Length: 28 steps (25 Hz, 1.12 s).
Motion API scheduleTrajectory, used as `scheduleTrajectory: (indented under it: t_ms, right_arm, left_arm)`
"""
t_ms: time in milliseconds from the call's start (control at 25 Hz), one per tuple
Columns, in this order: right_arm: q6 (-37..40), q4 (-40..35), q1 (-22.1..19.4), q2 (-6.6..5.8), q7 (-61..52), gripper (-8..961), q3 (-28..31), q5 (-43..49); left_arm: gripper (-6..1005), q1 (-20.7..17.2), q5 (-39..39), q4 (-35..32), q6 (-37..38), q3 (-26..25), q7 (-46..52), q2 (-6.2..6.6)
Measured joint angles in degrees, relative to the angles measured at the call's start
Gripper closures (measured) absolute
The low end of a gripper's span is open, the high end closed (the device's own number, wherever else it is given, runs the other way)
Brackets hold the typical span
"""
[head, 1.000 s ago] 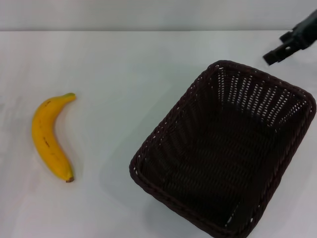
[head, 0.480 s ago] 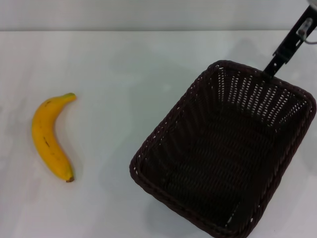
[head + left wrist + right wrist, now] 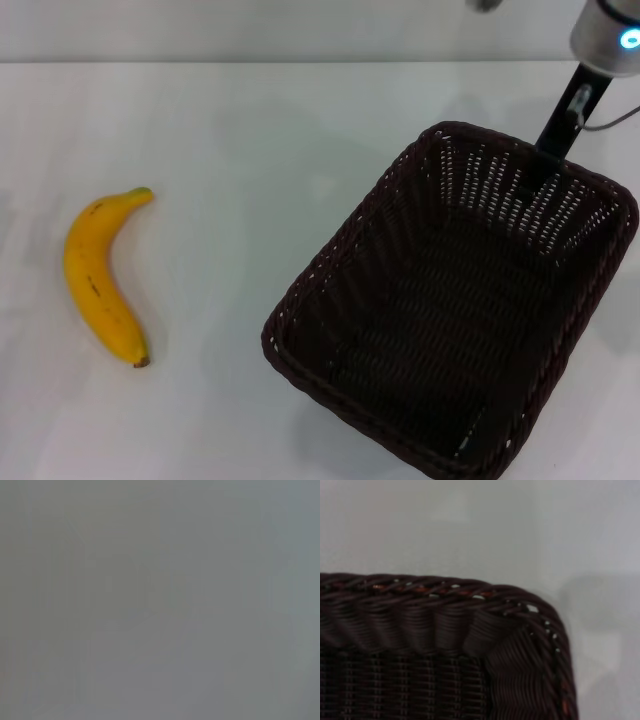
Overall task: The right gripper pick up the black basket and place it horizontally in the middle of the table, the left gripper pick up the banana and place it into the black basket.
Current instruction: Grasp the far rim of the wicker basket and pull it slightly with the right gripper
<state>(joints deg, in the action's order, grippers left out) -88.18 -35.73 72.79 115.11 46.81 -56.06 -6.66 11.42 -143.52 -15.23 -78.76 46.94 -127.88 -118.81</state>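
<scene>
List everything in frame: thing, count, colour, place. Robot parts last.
banana: 1, yellow with a greenish stem and dark tip, lying on the left side of the table, clear of the basket.
basket: 1, very dark brown-black wicker, sitting skewed on the right side of the table, nothing inside; a rim corner fills the right wrist view.
table: 1, white, under everything.
right end effector: 1, black on a silver-grey arm with a blue light, at the basket's far rim.
left end effector: not in view.

head camera looks down over the plain white table [image 3: 250,120], right wrist camera sits close above the dark woven wicker basket [image 3: 445,645] corner both share; left wrist view shows only grey.
</scene>
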Motion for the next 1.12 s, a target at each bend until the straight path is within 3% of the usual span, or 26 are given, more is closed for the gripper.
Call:
scheduleTrajectory:
  t_ms: [200,520,720,1120]
  right_arm:
    - [4.14,7.06,2.59,0.14,-1.02,142,-3.52,0.10]
    - [4.90,7.87,3.33,0.38,-2.12,142,-7.58,-0.18]
    - [4.68,7.71,3.27,0.78,-2.45,246,-10.20,-0.39]
    - [5.04,6.95,4.07,1.04,-4.80,620,-12.22,-3.15]
  left_arm:
    - [184,0.21,0.00,0.40,0.08,0.25,0.00,-0.02]
    - [186,0.18,0.00,0.55,0.57,0.26,-0.03,-0.02]
    - [187,-0.03,0.00,0.20,0.19,0.23,-0.07,0.05]
    - [190,0.34,0.00,0.04,0.50,0.07,-2.02,0.51]
